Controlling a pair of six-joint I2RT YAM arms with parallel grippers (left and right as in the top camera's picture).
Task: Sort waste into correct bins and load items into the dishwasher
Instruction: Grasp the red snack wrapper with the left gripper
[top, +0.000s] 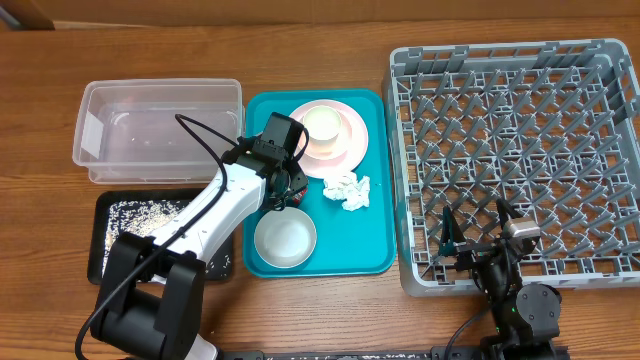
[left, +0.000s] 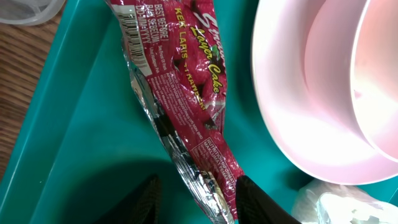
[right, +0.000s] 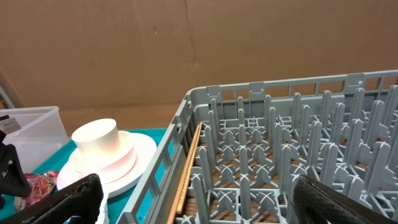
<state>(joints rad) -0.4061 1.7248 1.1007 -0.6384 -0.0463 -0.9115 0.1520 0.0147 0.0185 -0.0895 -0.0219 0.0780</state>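
The red snack wrapper (left: 186, 93) lies flat on the teal tray (left: 81, 124), left of the pink plate (left: 298, 93). My left gripper (left: 202, 202) is low over the wrapper's near end. Its jaws stand apart with the wrapper between them, against the right finger, and a gap shows at the left finger. From overhead the left gripper (top: 287, 190) hides most of the wrapper. A white cup (top: 323, 122) stands upright on the plate (top: 345, 140). The crumpled napkin (top: 350, 190) and a white bowl (top: 285, 238) also lie on the tray. My right gripper (right: 205, 202) hangs open and empty over the grey dishwasher rack (right: 298, 143).
The clear tub (top: 150, 130) stands left of the teal tray (top: 375, 255). In front of the tub, the black tray (top: 110, 215) holds rice scraps (top: 140, 212). A wooden stick (right: 189, 168) lies along the rack's left inner wall. The rack (top: 520, 150) fills the table's right side.
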